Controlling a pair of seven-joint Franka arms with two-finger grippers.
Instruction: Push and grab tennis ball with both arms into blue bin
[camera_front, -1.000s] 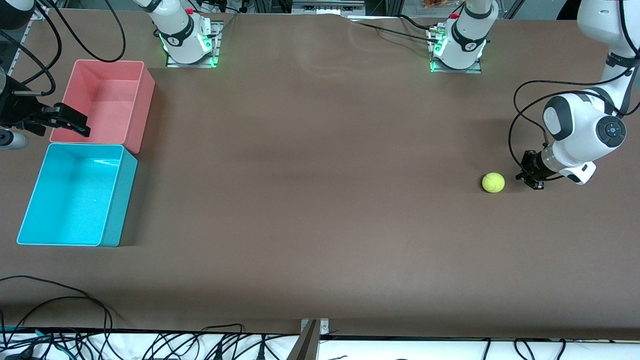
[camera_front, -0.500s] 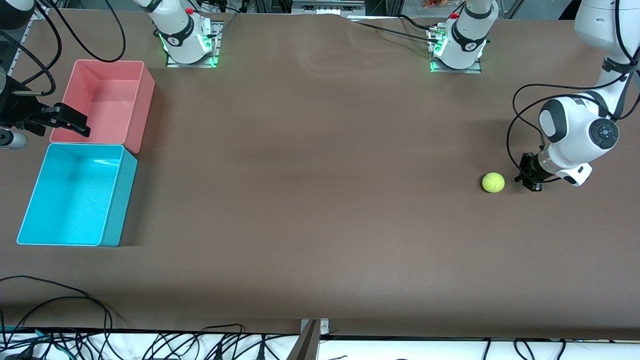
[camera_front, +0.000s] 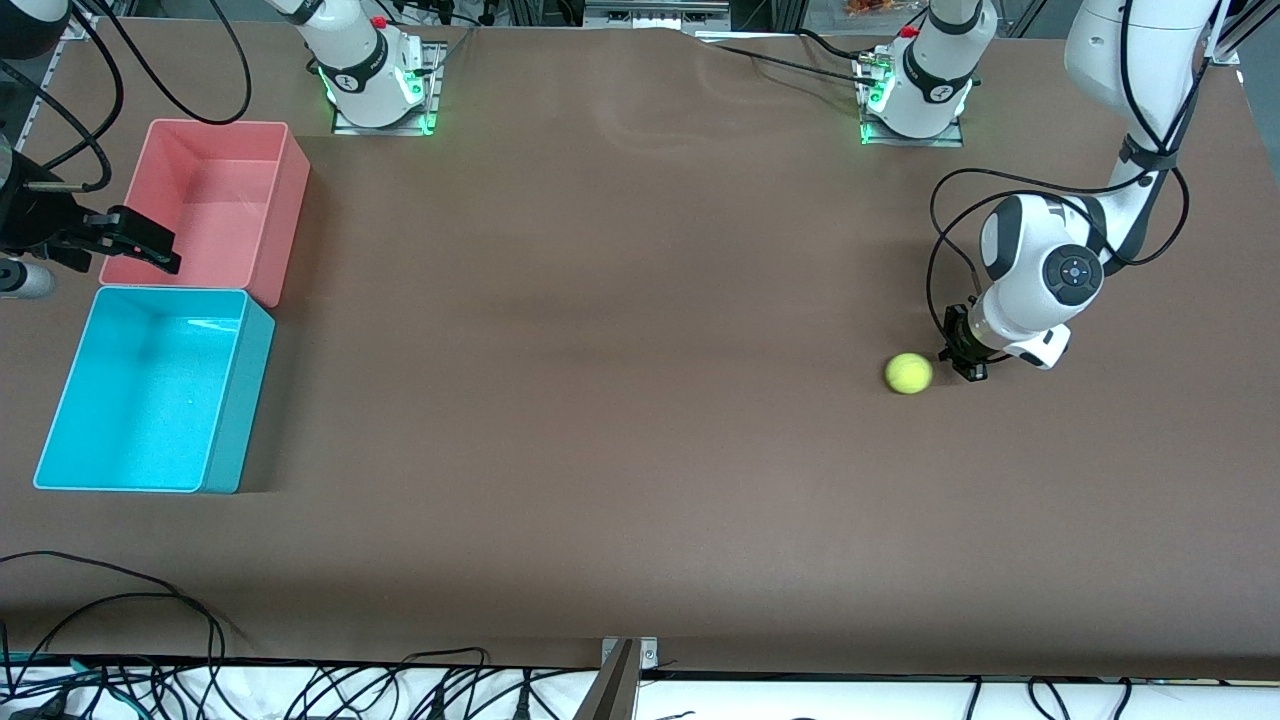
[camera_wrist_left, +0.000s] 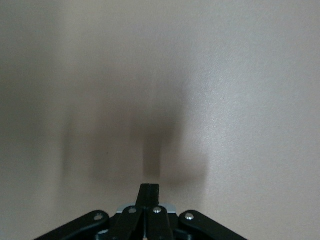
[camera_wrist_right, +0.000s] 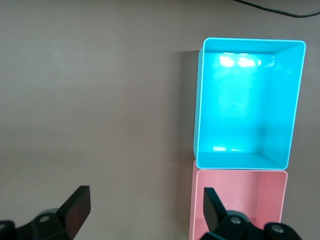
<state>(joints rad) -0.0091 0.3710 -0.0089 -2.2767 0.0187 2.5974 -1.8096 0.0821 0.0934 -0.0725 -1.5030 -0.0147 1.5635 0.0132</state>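
ball: tennis ball (camera_front: 908, 373) sits on the counter (camera_front: 620, 400) toward the left arm's end, well apart from the blue bin (camera_front: 232, 400)
key relation: left gripper (camera_front: 966, 364) is down at the counter just beside the ball, on the side away from the bin, so ball lies between fingers and bin; can't tell if touching
axis: ball is round, no long axis; push line runs straight along the counter to the bin
left fingers: pressed together, holding nothing, used as a pusher; ball not in left wrist view
right gripper (camera_front: 130, 240): waits over the counter beside the pink bin (camera_front: 285, 210), fingers (camera_wrist_right: 212, 205) spread wide, empty
nearer arm: left by far; right is nearer the bin
surface: flat brown mat, ball prob rolls easily, may veer off line
room: bare counter between ball and bin; pink bin touching blue bin, risk of wrong tub
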